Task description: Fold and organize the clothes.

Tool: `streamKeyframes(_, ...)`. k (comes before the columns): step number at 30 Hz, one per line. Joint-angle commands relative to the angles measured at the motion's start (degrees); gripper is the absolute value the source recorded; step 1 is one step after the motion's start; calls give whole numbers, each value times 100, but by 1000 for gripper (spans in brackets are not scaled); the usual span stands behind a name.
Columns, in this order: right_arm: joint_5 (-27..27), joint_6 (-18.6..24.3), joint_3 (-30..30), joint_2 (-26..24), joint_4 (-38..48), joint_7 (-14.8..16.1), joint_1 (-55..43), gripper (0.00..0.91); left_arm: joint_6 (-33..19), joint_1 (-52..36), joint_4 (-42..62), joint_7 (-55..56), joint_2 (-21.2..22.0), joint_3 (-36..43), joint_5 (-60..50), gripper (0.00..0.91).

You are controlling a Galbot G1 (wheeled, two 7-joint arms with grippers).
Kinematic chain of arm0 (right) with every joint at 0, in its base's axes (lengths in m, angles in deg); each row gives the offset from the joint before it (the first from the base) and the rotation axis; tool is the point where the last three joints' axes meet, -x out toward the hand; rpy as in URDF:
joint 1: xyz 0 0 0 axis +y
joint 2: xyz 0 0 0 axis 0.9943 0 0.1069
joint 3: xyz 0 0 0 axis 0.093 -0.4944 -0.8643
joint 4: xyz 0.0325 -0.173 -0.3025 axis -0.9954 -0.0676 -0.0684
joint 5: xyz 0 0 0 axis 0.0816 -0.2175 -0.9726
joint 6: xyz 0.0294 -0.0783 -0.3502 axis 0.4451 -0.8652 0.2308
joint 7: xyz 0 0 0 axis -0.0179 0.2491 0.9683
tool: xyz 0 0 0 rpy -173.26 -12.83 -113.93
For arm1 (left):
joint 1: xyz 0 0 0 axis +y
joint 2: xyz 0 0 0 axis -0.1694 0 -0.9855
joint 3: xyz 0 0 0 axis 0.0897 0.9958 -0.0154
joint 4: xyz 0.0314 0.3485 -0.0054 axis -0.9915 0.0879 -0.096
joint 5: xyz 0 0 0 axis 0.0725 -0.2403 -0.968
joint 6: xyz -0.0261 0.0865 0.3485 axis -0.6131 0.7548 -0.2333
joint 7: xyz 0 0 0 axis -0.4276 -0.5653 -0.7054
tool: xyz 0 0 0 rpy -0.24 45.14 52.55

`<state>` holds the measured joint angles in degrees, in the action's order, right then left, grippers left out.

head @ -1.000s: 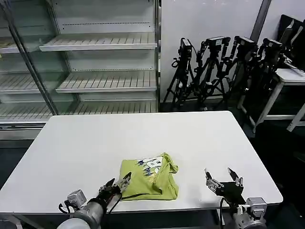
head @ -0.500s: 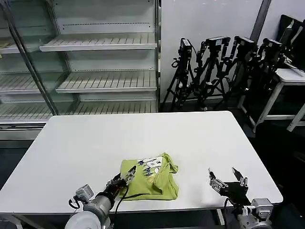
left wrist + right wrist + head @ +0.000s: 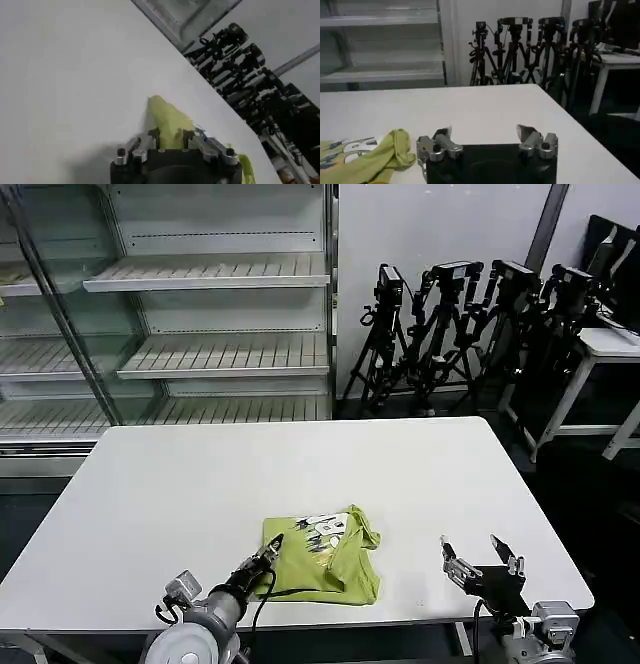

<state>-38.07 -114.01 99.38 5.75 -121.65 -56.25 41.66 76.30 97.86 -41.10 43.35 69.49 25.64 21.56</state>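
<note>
T-shirt [image 3: 322,557], lime yellow-green, lay bunched in a rough folded heap on the white table [image 3: 200,484], close to the near edge and a little right of the middle. Its blue-and-white print faced up along the far part of the heap, and you could see a rolled fold of cloth at its right end from the right wrist view [image 3: 365,155].

Your left gripper [image 3: 268,556] sat at the shirt's near-left corner, low over the table. In the left wrist view its fingers [image 3: 154,136] stood on either side of a raised ridge of the cloth [image 3: 170,122], nearly together with the fabric between them; whether they truly pinched it you could not tell for sure, but the cloth filled the gap.

Your right gripper [image 3: 482,557] was over bare table, well apart from the shirt to its right, near the front right corner. Its fingers [image 3: 440,142] were spread wide with nothing between them.

Beyond the table you had a glass-fronted shelf unit [image 3: 200,314] to the left and a row of black tripods [image 3: 470,324] against the wall behind. A second white table [image 3: 610,344] stood at the far right.
</note>
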Motion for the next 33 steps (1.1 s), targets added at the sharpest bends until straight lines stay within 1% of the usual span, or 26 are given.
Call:
streamKeyframes(1,2,-15,42,4,-26,-6,23,907,-73,-39,50,4,103,-75,445,40)
streamKeyframes(4,1,-26,68,1,-39,-13,37,907,-91,-7,15,49,165,-141,703,50)
streamKeyframes(7,24,-32,117,5,-86,-13,65,907,-132,55,-87,71,204,-221,957,40)
streamKeyframes(10,36,-33,140,16,-105,-13,72,907,-204,69,-266,85,215,-441,1232,40)
streamKeyframes(12,39,-33,149,24,-122,-12,73,907,-220,85,-388,119,175,-647,1384,40)
streamKeyframes(16,83,-38,174,43,-156,-26,47,907,-211,247,-667,235,-7,-1340,1664,40)
streamKeyframes(18,113,-39,186,53,-165,-27,30,907,-158,346,-800,238,-196,-1768,1644,40)
streamKeyframes(19,122,-40,187,57,-169,-27,24,907,-3,410,-830,246,-359,-2087,1609,40)
streamKeyframes(23,141,-36,139,44,-148,-15,-42,907,285,509,-768,94,-1316,-3192,905,40)
streamKeyframes(25,143,-37,86,39,-139,-21,-97,907,515,561,-728,-6,-1824,-3548,246,40)
streamKeyframes(27,154,-41,38,24,-153,-15,-130,907,796,710,-877,-96,-2324,-3936,125,40)
streamKeyframes(28,155,-39,26,23,-157,-12,-143,907,871,774,-996,-143,-2502,-4156,74,40)
streamKeyframes(29,158,-38,-8,20,-152,-8,-171,907,874,837,-1048,-198,-2700,-4277,-97,40)
streamKeyframes(30,154,-35,-32,26,-143,-5,-189,907,879,887,-1140,-275,-2810,-4398,-259,40)
streamKeyframes(31,152,-34,-50,31,-131,-9,-203,907,879,936,-1185,-368,-2978,-4445,-604,40)
streamKeyframes(33,147,-27,-74,40,-128,-3,-205,907,881,993,-1354,-426,-3218,-4469,-827,40)
